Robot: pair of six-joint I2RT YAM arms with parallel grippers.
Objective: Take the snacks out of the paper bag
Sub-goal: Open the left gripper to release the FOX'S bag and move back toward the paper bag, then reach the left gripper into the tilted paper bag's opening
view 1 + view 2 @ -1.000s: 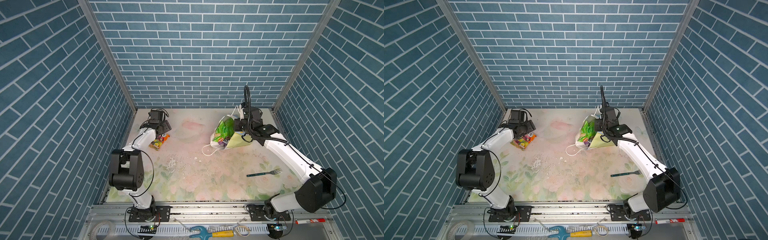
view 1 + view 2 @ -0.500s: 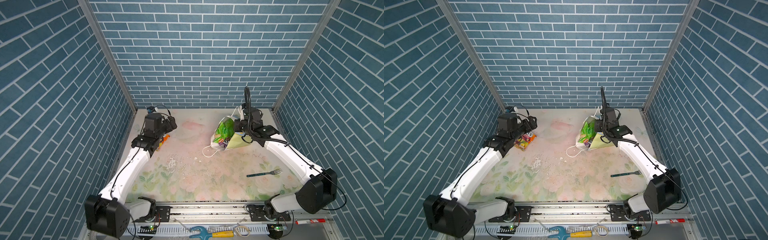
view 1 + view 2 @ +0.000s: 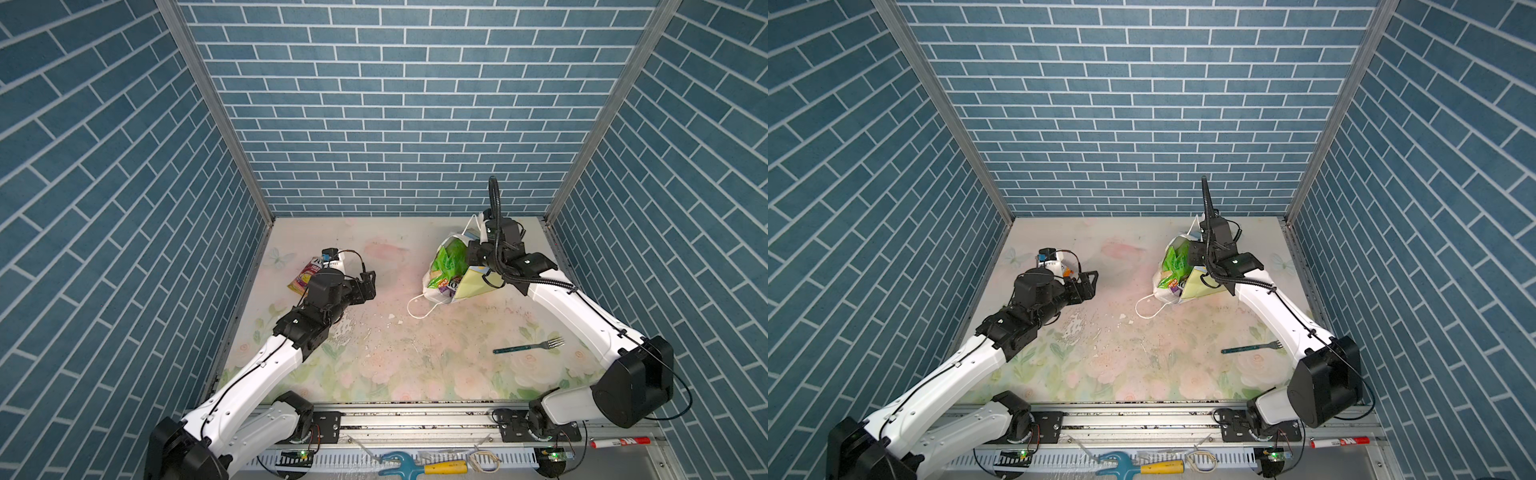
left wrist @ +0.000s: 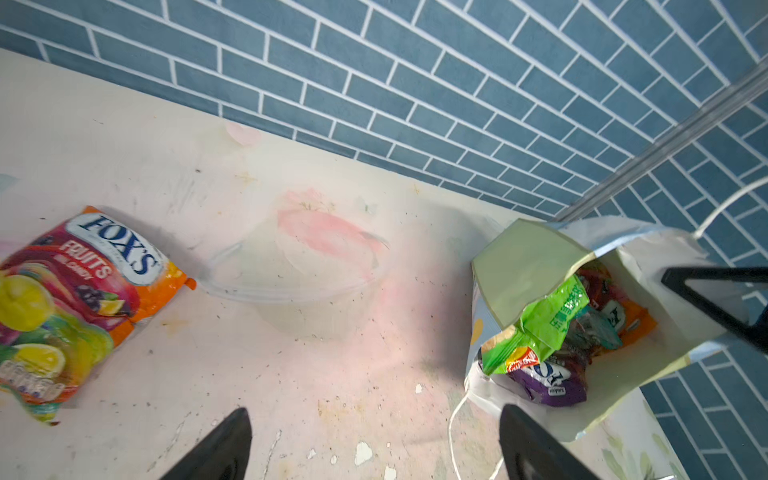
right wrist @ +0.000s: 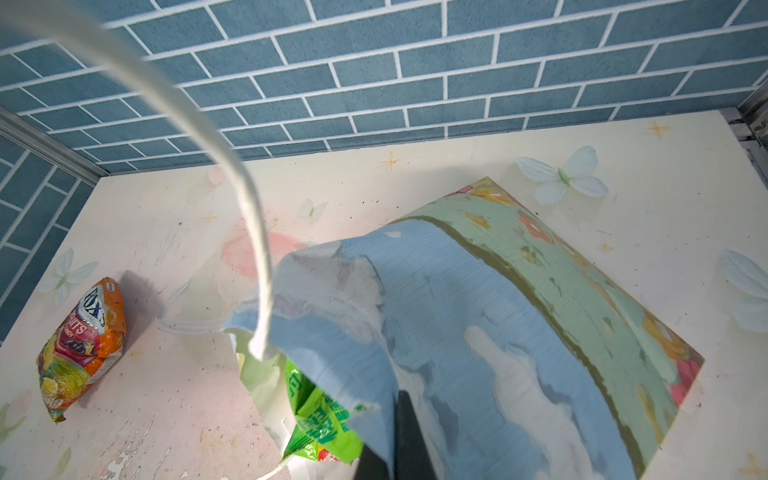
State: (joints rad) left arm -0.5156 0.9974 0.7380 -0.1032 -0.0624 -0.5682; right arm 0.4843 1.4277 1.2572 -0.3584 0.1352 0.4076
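Tabletop of faded floral print (image 3: 415,374) lies under both claws. Next in size, a tall pastel sky-and-clouds paper bag with pale yellow side panels (image 3: 473,287) (image 4: 519,266) lies tipped on its side. Its white-lined mouth is turned toward the left claw (image 3: 369,285) (image 4: 374,409), which hangs above the table well apart from the bag, jaws spread wide and empty. The right claw (image 3: 471,255) is clenched on the bag's upper wall at the mouth, holding that edge up. A white cord handle (image 5: 249,199) loops up beside it.

Just under the right claw, a large crinkly bright green chip bag (image 3: 446,259) (image 4: 552,316) pokes out of the mouth. A purple FOX'S candy packet (image 4: 548,384) and an orange packet (image 4: 636,322) are tucked in with it.

A multicoloured FOX'S fruit-candy packet (image 4: 79,299) (image 5: 81,345) lies flat on the table near the left claw, on the side away from the bag. A slim teal-handled fork (image 3: 528,345) lies well apart from both claws, nearer the right arm's base.
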